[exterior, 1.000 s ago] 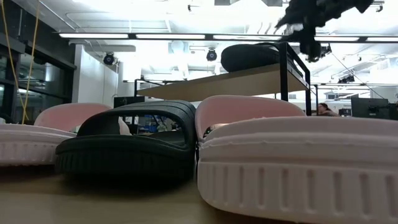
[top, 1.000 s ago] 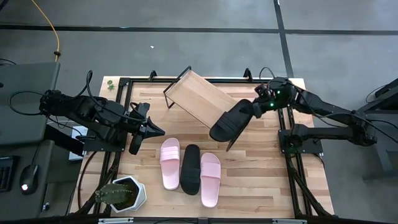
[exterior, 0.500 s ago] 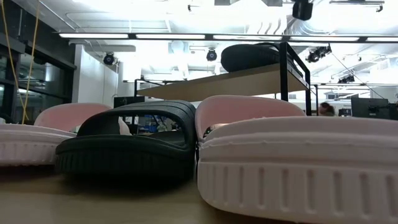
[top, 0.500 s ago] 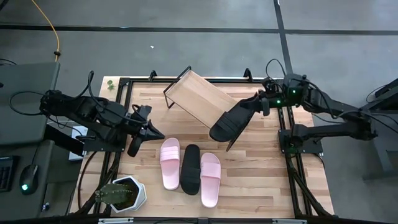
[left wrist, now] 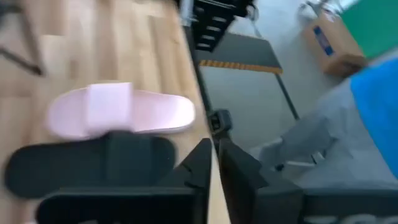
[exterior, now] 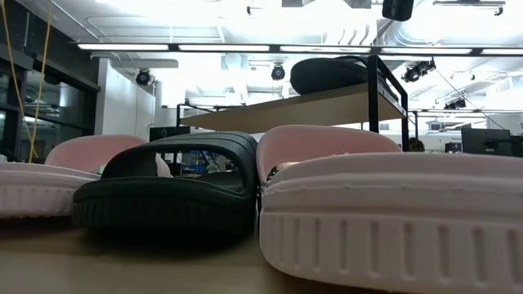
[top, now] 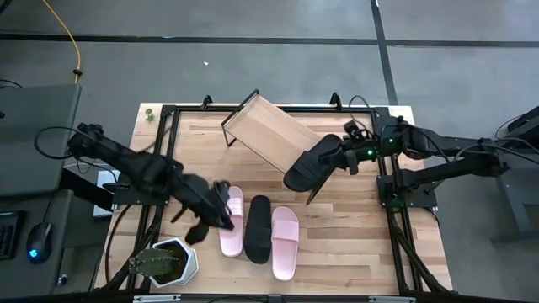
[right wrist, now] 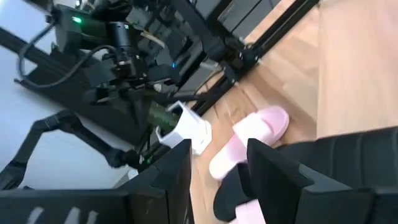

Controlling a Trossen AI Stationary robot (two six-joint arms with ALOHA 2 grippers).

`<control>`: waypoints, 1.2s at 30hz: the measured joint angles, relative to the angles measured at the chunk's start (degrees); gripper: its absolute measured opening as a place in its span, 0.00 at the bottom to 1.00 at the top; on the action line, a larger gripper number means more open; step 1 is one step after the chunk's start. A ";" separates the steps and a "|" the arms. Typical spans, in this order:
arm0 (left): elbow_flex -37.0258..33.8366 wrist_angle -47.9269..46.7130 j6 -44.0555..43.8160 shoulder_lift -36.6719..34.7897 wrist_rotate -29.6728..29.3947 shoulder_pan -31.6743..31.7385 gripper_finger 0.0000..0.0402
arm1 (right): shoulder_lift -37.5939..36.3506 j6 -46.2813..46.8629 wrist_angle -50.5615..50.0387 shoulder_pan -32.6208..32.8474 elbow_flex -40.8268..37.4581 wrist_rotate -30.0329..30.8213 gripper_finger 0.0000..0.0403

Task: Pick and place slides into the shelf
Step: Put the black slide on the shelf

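One black slide (top: 313,162) lies on the slanted wooden shelf (top: 268,128), at its lower right end; the low view shows this black slide (exterior: 331,75) on top of the shelf board (exterior: 294,106). Three slides lie side by side on the table: a pink one (top: 230,220), a black one (top: 258,227) and another pink one (top: 285,241). My left gripper (top: 217,212), shut, is blurred at the left pink slide's left edge. My right gripper (top: 349,156) is open just right of the shelf's black slide.
A white planter with a cactus (top: 164,263) stands at the table's near left corner, close to my left arm. Black frame rails run along the table's left (top: 160,168) and right (top: 389,194) sides. Bare wood lies right of the three slides (top: 354,244).
My left arm has swung from the table's left side toward the near middle, ending at the left pink slide. My right gripper has risen away from the shelf and shifted slightly toward the near edge. The black slide stays on the shelf.
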 joint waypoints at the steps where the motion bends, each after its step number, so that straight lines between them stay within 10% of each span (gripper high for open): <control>1: 0.02 2.40 -0.02 1.21 0.00 -0.64 0.12 | 0.40 -0.06 -0.09 0.52 0.00 0.00 0.36; 11: 0.05 5.56 -3.91 10.82 -4.35 -5.48 0.46 | 5.04 -1.15 -0.44 3.17 0.00 -0.09 0.36; 21: 0.04 -0.11 -9.07 16.19 -15.31 -7.71 0.47 | 6.21 0.30 0.06 3.26 0.00 -0.95 0.36; 36: -5.64 8.38 -2.48 17.66 10.07 9.48 0.46 | 6.21 0.13 2.91 5.79 0.00 0.20 0.36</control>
